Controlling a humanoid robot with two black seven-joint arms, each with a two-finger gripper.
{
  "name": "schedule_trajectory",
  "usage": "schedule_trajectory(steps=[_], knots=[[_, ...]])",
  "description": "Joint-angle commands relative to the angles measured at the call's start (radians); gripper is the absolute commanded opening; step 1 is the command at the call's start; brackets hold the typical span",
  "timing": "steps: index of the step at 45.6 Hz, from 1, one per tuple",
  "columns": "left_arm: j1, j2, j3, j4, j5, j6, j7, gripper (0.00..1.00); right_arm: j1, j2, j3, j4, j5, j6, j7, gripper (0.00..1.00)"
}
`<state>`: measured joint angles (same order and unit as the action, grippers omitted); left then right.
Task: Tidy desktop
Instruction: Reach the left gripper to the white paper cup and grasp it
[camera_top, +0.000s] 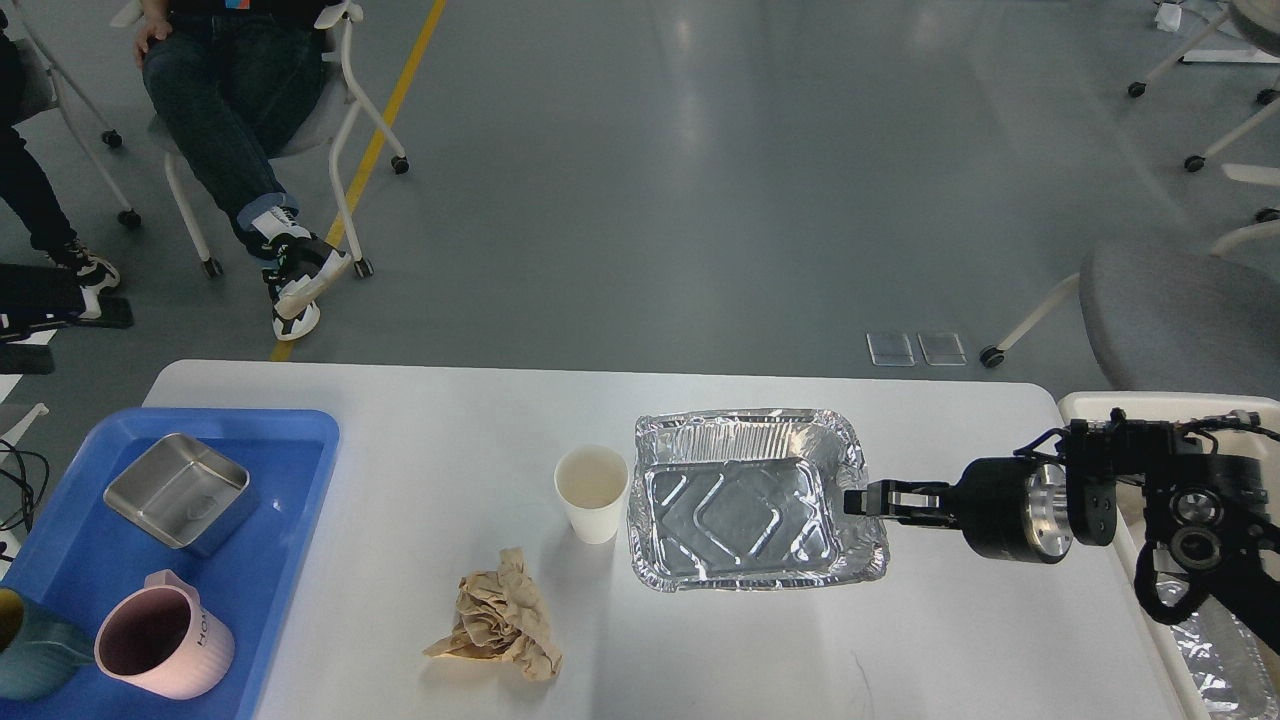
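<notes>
A grey workshop floor with a yellow line and rolling chairs lies beyond the bench (420, 420), a broad white matte top with rounded corners that fills the lower half of my view and is what I am to tidy. At its left edge sits a blue tray (290, 450) holding a steel box (178, 492) and a pink mug (165, 642); past the right edge a cream bin (1085, 405) waits. Near the middle stand a white paper cup (592, 492), a crumpled brown paper wad (498, 620) towards the near edge, and a foil pan (745, 500) just right of the cup, close beside it though I cannot tell if they touch. My right claw (868, 498) reaches in from the right edge with its fingers pinched closed on the pan's right rim; my left claw is open at the left edge of my view. I judge the pan feather-light but flimsy: thin foil that buckles under its own leverage when held by one edge, so the rolled rim is the only stiff place to grip, and a hard squeeze will only crease it. The cup should be light and crushable, best taken around its wall; the wad is soft and can be pinched anywhere. The bench top itself looks smooth, so things will slide easily.
</notes>
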<state>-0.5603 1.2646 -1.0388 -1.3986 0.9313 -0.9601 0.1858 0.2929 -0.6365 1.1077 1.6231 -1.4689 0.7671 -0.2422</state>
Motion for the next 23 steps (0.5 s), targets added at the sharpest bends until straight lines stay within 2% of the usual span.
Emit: schedule_trajectory(steps=[1, 10, 17, 23], knots=[[-0.067, -0.226, 0.017, 0.053, 0.184, 0.0, 0.081, 1.0, 0.0, 0.001, 0.0, 0.001, 0.001, 0.0, 0.0, 0.0], [-0.147, -0.497, 0.042, 0.17, 0.251, 0.0, 0.185, 1.0, -0.008, -0.002, 0.001, 0.014, -0.001, 0.0, 0.0, 0.0], [-0.214, -0.605, 0.154, 0.266, 0.25, 0.003, 0.196, 1.0, -0.021, -0.002, 0.007, 0.02, -0.001, 0.0, -0.002, 0.0], [-0.24, -0.671, 0.235, 0.316, 0.248, 0.043, 0.196, 1.0, -0.032, -0.002, 0.009, 0.021, -0.001, 0.0, -0.002, 0.0]])
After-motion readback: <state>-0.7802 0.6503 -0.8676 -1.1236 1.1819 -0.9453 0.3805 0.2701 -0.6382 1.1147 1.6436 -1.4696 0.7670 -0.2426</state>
